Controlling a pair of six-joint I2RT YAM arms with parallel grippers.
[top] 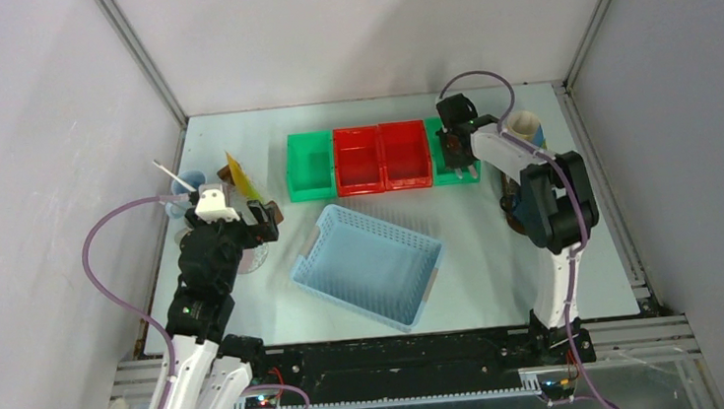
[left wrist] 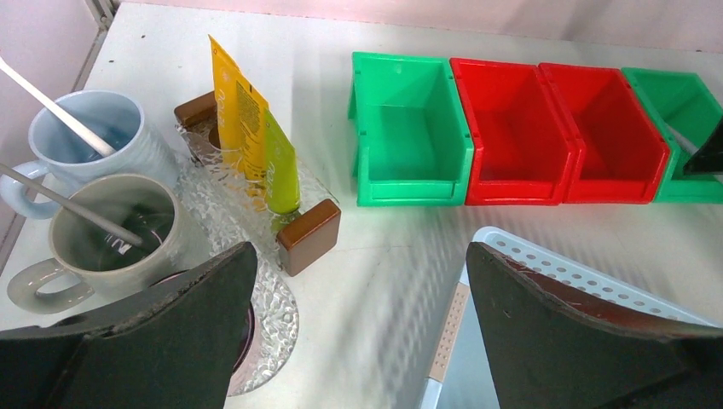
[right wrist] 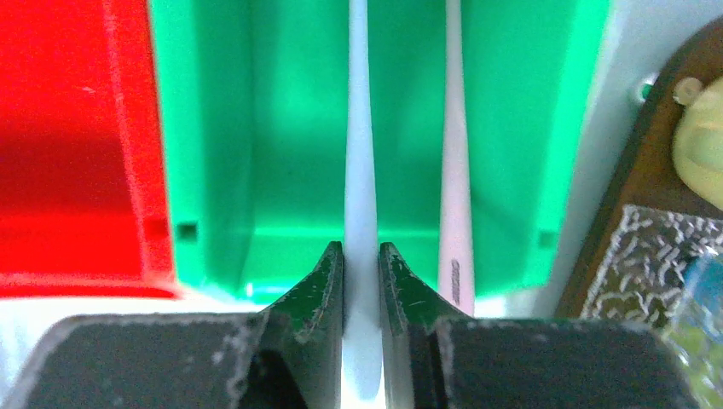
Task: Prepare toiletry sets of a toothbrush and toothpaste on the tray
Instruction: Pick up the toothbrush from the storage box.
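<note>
Right gripper point(right wrist: 361, 264) clamping a toothbrush point(right wrist: 360, 170)
It is gripping inside the green bin point(right wrist: 281, 128), one o'clock from the basket point(top: 369, 268); the left gripper point(left wrist: 360, 256) is hanging spread.

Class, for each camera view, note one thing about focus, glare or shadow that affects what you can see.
Top external: even light, faint shadows on the table. Left wrist: white glare streaks the table beside the blue basket; the near fingers are dark. Right wrist: gripped toothbrush and green bin look soft, out of focus.
</note>
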